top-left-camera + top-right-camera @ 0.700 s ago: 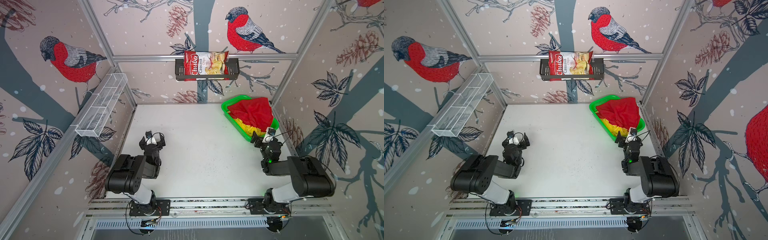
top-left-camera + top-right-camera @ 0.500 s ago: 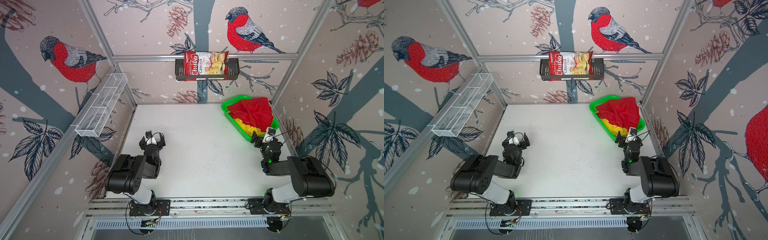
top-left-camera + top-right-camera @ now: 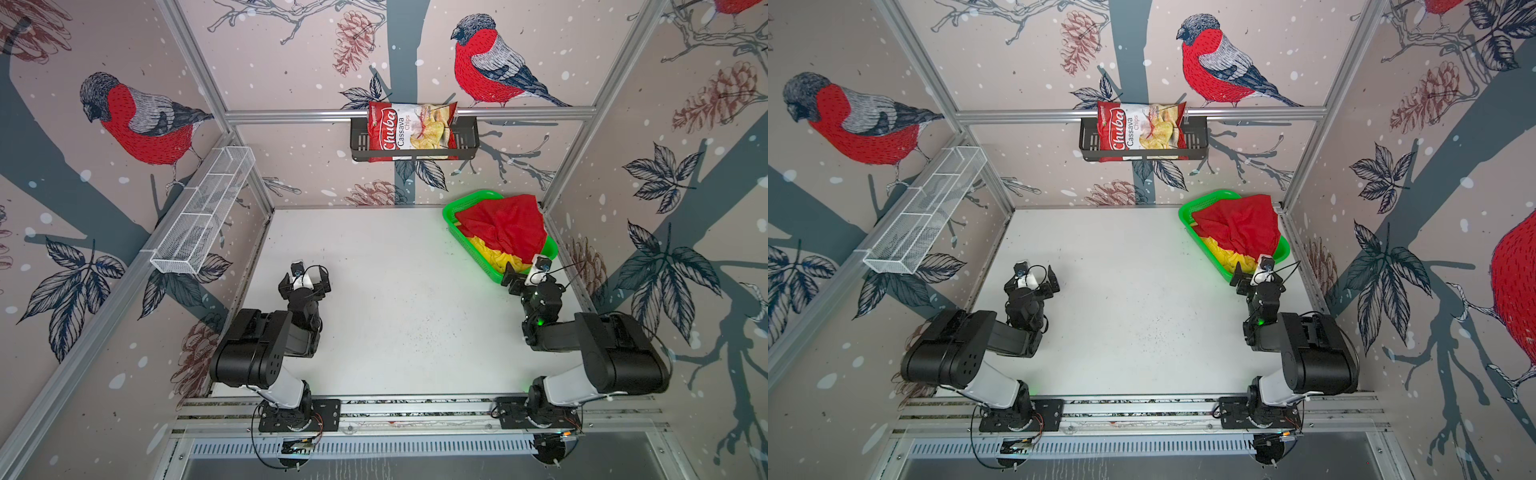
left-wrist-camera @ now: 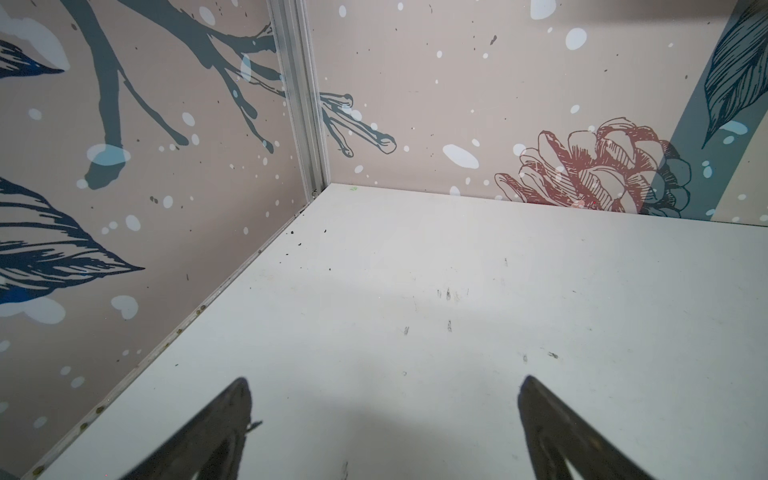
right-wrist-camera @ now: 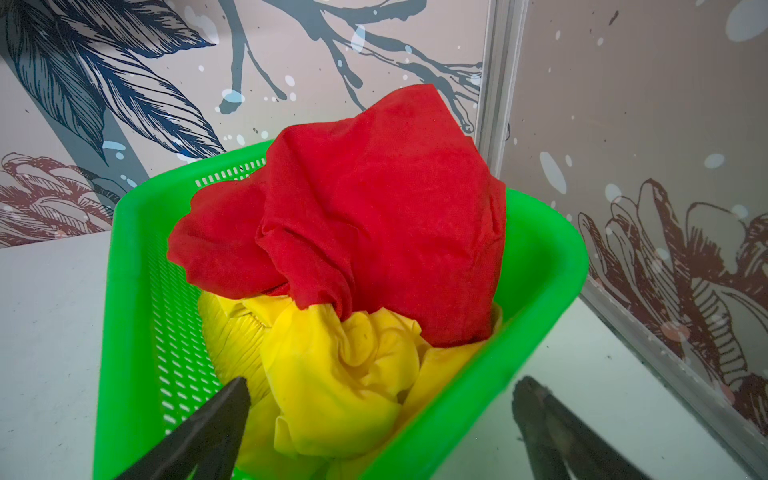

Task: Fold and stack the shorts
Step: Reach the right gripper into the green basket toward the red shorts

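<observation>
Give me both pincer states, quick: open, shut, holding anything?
Left pincer: open, empty, over the white tabletop.
Right pincer: open, empty, facing the green plastic mesh basket holding crumpled red cloth shorts and yellow cloth shorts.

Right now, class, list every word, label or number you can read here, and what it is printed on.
"Chuba": on the red chips bag in the black wall rack.
"Cassava Chips": same bag.
Finer print on the bag: too small to read.
Nothing else is legible.
</observation>
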### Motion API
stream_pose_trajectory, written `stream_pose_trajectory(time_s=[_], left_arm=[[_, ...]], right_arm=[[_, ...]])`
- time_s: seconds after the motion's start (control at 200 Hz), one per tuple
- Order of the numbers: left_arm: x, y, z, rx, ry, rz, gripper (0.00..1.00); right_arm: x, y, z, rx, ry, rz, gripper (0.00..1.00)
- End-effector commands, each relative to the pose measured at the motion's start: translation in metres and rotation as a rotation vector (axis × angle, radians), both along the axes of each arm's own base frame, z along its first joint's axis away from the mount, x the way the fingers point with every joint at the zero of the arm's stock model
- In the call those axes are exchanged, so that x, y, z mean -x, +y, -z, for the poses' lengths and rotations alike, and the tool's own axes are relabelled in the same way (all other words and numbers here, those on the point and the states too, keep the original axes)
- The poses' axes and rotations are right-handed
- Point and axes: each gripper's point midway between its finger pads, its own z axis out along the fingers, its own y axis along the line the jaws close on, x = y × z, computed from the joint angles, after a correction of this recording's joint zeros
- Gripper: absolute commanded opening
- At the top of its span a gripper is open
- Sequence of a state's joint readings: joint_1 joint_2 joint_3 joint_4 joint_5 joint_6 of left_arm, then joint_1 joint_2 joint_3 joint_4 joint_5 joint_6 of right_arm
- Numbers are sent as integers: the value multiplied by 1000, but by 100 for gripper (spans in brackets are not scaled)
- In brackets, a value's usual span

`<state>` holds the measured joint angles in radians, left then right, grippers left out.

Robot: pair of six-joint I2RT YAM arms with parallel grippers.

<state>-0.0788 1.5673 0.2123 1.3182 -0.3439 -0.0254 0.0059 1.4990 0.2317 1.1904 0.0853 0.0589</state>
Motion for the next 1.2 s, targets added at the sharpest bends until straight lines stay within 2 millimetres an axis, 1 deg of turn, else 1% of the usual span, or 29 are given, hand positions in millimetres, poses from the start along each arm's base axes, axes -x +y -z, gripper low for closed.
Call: stream_pose_trajectory(time_s=[0.0, 0.19, 0.28, 0.315, 0.39, 0.42, 0.45, 0.47, 0.49, 0.52, 0.53, 0.54, 0.625, 0.675, 0.725, 0.77, 0.845, 0.9, 0.961, 1.011, 1.031, 1.046, 1.056, 1.086, 1.116, 1.196], left_arm=[[-2, 1, -11, -4, -42, -9, 98], [0, 2, -12, -5, -47, -12, 98], [2, -4, -17, -19, -63, 19, 97], [5, -7, -23, -31, -76, 23, 97], [8, -13, -36, -53, -85, 39, 96], [8, -16, -43, -62, -93, 48, 96], [9, -19, -50, -74, -92, 59, 96], [9, -21, -56, -77, -97, 66, 96], [10, -23, -62, -69, -105, 72, 96], [10, -27, -71, -47, -123, 94, 95], [10, -29, -75, -39, -129, 105, 95], [11, -31, -79, -32, -137, 116, 95], [11, -51, -105, 49, -169, 231, 92], [11, -62, -114, 116, -171, 293, 90], [11, -70, -118, 157, -167, 331, 90], [9, -70, -118, 200, -156, 329, 89], [7, -74, -115, 236, -126, 346, 88], [6, -77, -112, 273, -111, 351, 88], [5, -80, -108, 300, -104, 365, 87], [5, -82, -105, 319, -101, 375, 87], [5, -83, -103, 324, -98, 380, 87], [5, -84, -102, 327, -97, 382, 87], [5, -84, -101, 330, -95, 383, 87], [5, -84, -99, 335, -92, 384, 87], [4, -85, -98, 336, -88, 384, 87], [1, -86, -96, 343, -77, 386, 87]], right_arm=[[-1, -2, -2, -8, -6, 13, 99], [-1, -2, -1, -8, -5, 12, 99], [-1, -2, -4, -15, -15, 9, 100], [0, -4, -7, -16, -22, 20, 100], [1, -7, -21, -23, -26, 33, 99], [0, -7, -24, -29, 6, 38, 99], [-2, -8, -34, -38, 22, 44, 100], [-2, -8, -34, -44, 49, 46, 99], [-1, -8, -43, -50, 54, 45, 100], [1, -7, -46, -58, 97, 44, 99], [1, -6, -49, -61, 103, 39, 99], [2, -6, -48, -63, 126, 39, 100], [14, 2, -62, -86, 236, 1, 100], [22, 8, -73, -112, 272, -19, 100], [28, 15, -88, -132, 272, -51, 100], [30, 26, -100, -135, 251, -86, 100], [29, 53, -113, -92, 239, -163, 100], [21, 71, -111, -54, 270, -204, 99], [8, 90, -101, -35, 329, -247, 100], [-6, 100, -90, -30, 384, -257, 99], [-10, 103, -87, -30, 403, -256, 99], [-15, 103, -79, -29, 432, -249, 99], [-18, 104, -79, -34, 439, -241, 99], [-27, 102, -70, -42, 480, -209, 99], [-35, 101, -65, -50, 509, -178, 99], [-49, 104, -44, -36, 589, -169, 99]])
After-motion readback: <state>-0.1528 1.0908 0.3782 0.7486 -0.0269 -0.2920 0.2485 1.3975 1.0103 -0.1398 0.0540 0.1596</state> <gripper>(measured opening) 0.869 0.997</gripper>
